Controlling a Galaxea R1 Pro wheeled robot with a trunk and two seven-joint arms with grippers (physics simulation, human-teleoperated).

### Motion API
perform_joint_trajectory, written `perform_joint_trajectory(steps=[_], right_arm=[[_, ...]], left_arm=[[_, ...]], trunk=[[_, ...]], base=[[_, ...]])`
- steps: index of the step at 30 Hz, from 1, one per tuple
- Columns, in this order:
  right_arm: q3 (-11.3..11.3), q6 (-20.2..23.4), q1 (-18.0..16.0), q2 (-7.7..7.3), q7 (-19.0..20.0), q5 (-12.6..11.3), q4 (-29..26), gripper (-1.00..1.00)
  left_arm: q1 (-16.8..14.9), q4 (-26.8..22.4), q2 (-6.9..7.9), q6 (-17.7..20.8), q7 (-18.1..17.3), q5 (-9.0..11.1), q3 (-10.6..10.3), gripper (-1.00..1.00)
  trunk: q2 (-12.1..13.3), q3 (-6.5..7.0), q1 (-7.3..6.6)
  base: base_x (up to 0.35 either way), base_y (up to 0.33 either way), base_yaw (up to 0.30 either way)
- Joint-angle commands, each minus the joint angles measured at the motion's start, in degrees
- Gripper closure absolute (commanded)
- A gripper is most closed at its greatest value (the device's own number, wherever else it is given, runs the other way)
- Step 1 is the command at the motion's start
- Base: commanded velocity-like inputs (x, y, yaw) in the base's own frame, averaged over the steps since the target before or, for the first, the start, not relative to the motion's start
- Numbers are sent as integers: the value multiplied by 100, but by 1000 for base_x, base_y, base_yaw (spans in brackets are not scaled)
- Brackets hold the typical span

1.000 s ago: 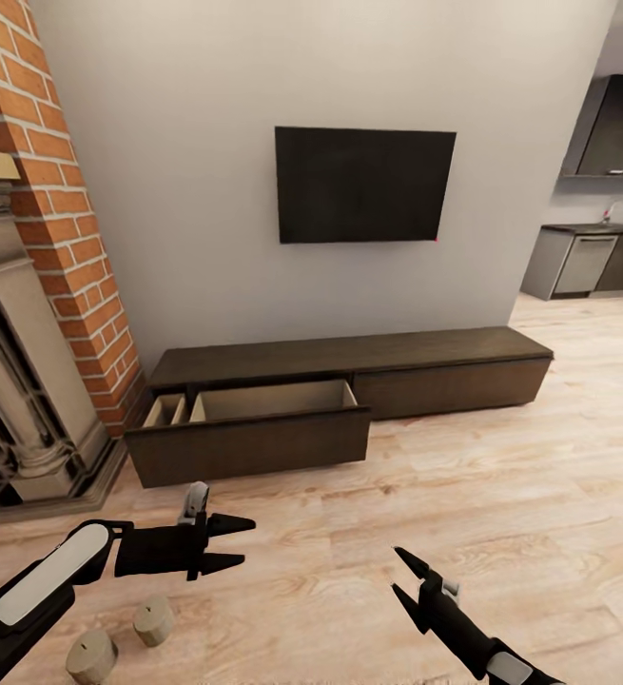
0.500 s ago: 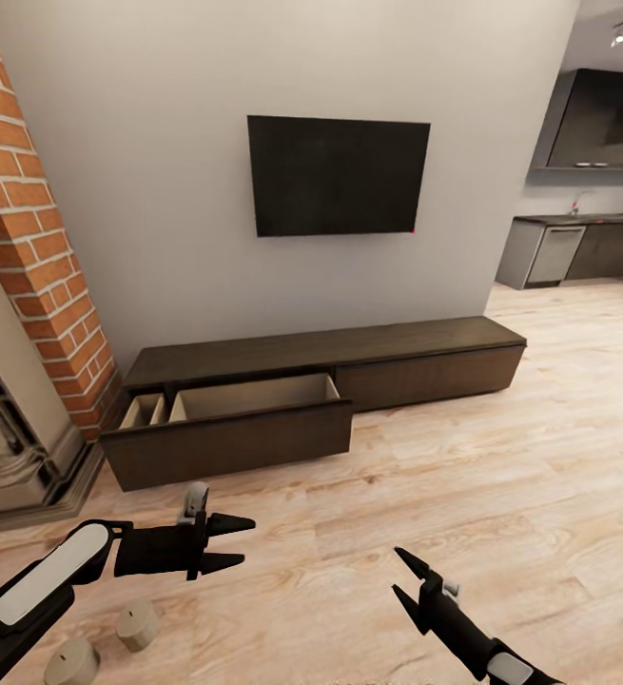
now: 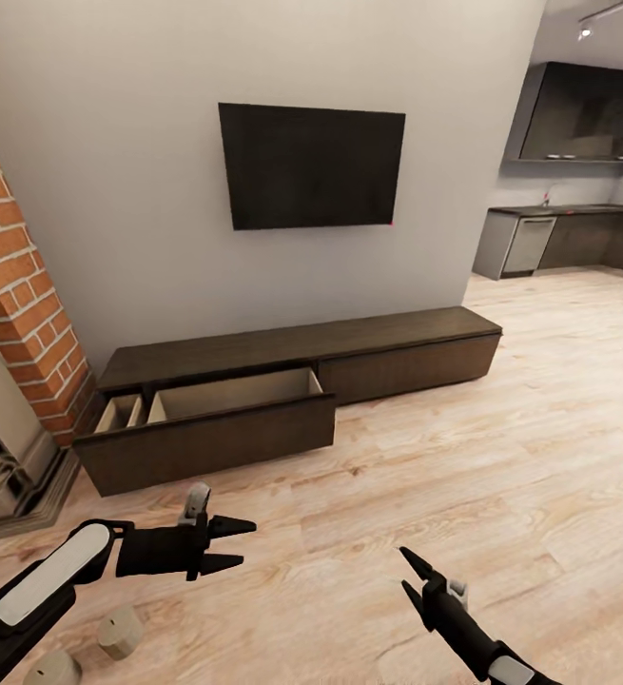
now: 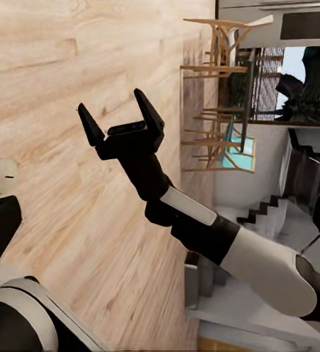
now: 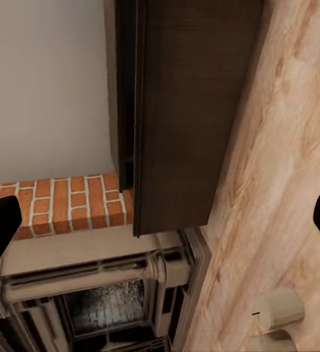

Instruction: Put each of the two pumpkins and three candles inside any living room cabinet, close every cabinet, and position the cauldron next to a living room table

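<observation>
1. Candles (image 3: 119, 632): two short, pale tan cylinders stand on the plank floor (image 3: 501, 457) at the lower left of the head view, below the left arm, one just beside the other (image 3: 52, 668). The right wrist view shows the same pair (image 5: 277, 312) near the fireplace base (image 5: 108, 293). Judged light and rigid, with smooth round sides that could slip. Best taken across the body, low on the sides, fingers on opposite flanks.

2. Cabinet (image 3: 292, 357): long, low, dark brown, against the grey wall under the black TV (image 3: 309, 166). Its left drawer (image 3: 206, 428) stands pulled out, pale interior showing and nothing visible inside. The right front (image 3: 411, 366) sits flush. Drawer judged stiff and free-sliding; a flat push on its plain front should shut it, as no handle is present.

3. Left gripper (image 3: 243, 542): held low over the floor, arm reaching in from the left, fingers pointing level toward the right. Fingers spread, holding nothing. It hovers above the candles and apart from them.

4. Right gripper (image 3: 408, 574): low at the right, forearm rising from the bottom edge, fingers angled up and away toward the cabinet. Fingers spread and bare, as the left wrist view (image 4: 120, 117) confirms.

5. Pumpkins, cauldron, table: location cannot be stated from these views.
</observation>
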Motion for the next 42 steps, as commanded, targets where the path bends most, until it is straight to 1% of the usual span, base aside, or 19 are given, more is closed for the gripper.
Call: perform_joint_trajectory(steps=[1,3,8,12,14,15,17,18,22,23,27,30,31,33,36,37,39,40,42], right_arm=[[48,-57,-10,0,31,-60,21,-100],[47,-279,-10,-24,31,-56,21,-100],[47,-586,-5,-242,27,-52,22,-100],[47,-632,-2,-448,25,-46,21,-100],[47,-658,-1,-562,23,-45,21,-100],[47,-669,-1,-610,28,-46,21,-100],[52,-682,-1,-639,55,-39,19,-100],[52,-689,-1,-643,55,-37,18,-100],[78,-715,-1,-657,0,-16,3,-100],[98,-719,-1,-658,-37,-10,2,-100],[563,-736,-1,-654,-1246,155,-46,-100],[701,-749,-1,-638,-2098,196,-65,-100],[728,-813,-1,-636,-2621,203,-75,-100],[752,-1018,-1,-640,-3328,212,-80,-100],[832,-1343,-1,-618,-4456,258,-81,-100],[870,-1379,-1,-614,-4697,282,-83,-100],[1088,-1575,-1,-604,-5641,389,-157,-100],[1216,-1694,-1,-599,-5972,429,-279,-100],[1454,-1832,-1,-601,-6327,471,-642,-100]], left_arm=[[-6,3,6,-5,0,-100,-10,-100],[-6,29,6,-8,250,-239,8,-100],[-6,224,-29,-19,1456,-385,125,-100],[-17,248,-353,-40,2502,-649,162,-100],[-21,255,-535,-112,2901,-912,171,-100],[-22,257,-672,-222,3089,-1142,171,-100],[-23,258,-802,-332,3221,-1405,171,-100],[-23,259,-825,-348,3241,-1466,170,-100],[-29,259,-967,-407,3314,-1985,173,-100],[-30,259,-978,-410,3317,-2038,172,-100],[-35,259,-1155,-440,3488,-2660,174,-100],[-33,259,-1373,-574,3879,-3142,176,-100],[-33,259,-1448,-668,4071,-3301,177,-100],[-32,259,-1498,-759,4254,-3418,177,-100],[-32,265,-1531,-810,4363,-3479,171,-100],[-32,273,-1538,-815,4370,-3487,170,-100],[-32,347,-1586,-826,4390,-3544,164,-100],[-32,408,-1639,-830,4395,-3606,162,-100],[-32,545,-1793,-835,4399,-3820,161,-100]], trunk=[[-3,-14,-1],[-3,-30,-1],[-3,-72,-1],[-3,-101,-1],[-3,-113,-1],[-3,-116,-1],[-3,-119,-1],[-3,-119,-1],[-3,-121,-1],[-3,-121,-1],[-3,-121,-1],[-3,-121,-1],[-3,-121,-1],[-3,-121,-1],[-3,-121,-1],[-3,-121,-1],[-3,-121,-1],[-3,-121,-1],[-3,-121,-1]], base=[[0,0,-145],[0,0,-131],[0,0,-66],[0,0,-9],[0,0,7],[0,0,6],[0,0,3],[0,0,2],[0,0,0],[0,0,0],[0,0,0],[0,0,0],[0,0,0],[0,0,0],[0,0,0],[0,0,0],[0,0,0],[0,0,0],[0,0,0]])
